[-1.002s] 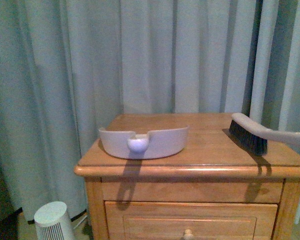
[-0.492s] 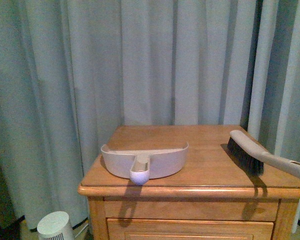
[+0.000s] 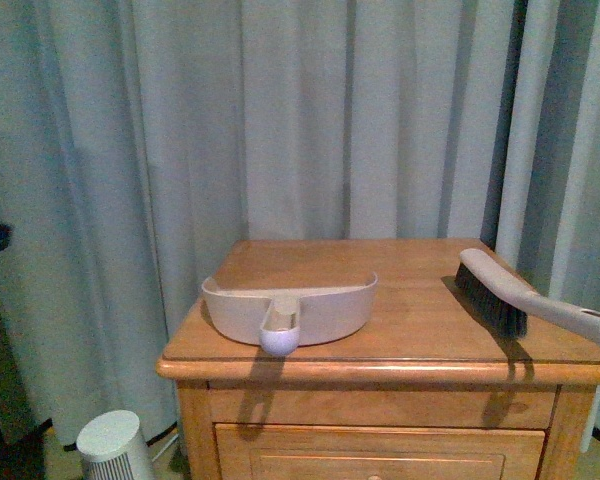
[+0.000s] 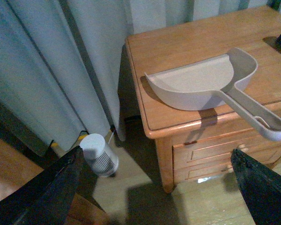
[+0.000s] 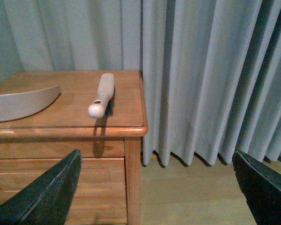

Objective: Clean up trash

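The left end effector is wide open and holds nothing; only its two dark fingers show at the sides of the left wrist view. The right end effector is also fully open and empty. Both hang in front of the nightstand, not touching it.

On the nightstand the beige dustpan lies near the front left corner, with its handle passing over the front edge. The brush lies along the right edge, its handle toward the front right corner. A small white appliance stands on the floor by the curtain.

The trash is not visible in any view: the dustpan looks empty and no paper wad lies on the wood, so I cannot say where it is.

I judge that such a wad will be very light, soft and not fragile. A gentle pinch across its middle should be enough, though it may slip away if pushed. The stiff brush and dustpan are best taken by their handles.
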`<state>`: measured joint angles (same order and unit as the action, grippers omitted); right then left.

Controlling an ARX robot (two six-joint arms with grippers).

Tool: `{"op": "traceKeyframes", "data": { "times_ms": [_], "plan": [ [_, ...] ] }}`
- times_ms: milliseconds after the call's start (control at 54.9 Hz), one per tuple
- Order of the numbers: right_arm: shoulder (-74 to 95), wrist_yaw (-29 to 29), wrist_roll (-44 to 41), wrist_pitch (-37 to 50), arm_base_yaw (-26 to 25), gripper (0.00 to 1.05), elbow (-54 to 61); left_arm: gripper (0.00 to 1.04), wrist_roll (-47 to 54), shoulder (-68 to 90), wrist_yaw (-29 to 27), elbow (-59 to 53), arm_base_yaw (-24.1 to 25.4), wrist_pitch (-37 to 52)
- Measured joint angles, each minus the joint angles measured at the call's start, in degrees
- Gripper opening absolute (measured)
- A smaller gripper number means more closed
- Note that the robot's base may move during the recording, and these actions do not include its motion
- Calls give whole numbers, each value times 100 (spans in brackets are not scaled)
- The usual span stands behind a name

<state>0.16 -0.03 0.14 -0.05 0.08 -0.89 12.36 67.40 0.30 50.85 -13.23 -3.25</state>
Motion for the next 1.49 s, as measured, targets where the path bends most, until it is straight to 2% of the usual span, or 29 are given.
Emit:
{"op": "traceKeyframes", "data": {
  "times_ms": [146,255,419,601,948,1494],
  "plan": [
    [0,0,0,0,0,97,0,97,24,1255,-662,1801,-551,-732],
    [0,0,0,0,0,97,0,97,-162,1937,-1038,2671,-975,-1126],
    [0,0,2,0,0,97,0,97,-557,2815,-1482,3416,-1495,-1532],
    [0,0,0,0,0,97,-2,97,-1062,3587,-1729,3753,-1827,-1788],
    [0,-2,0,0,0,97,0,97,-1276,4395,-1941,3764,-1945,-1755],
    [0,0,0,0,0,97,0,97,-1821,4962,-1803,3917,-1818,-1709]
  ]
}}
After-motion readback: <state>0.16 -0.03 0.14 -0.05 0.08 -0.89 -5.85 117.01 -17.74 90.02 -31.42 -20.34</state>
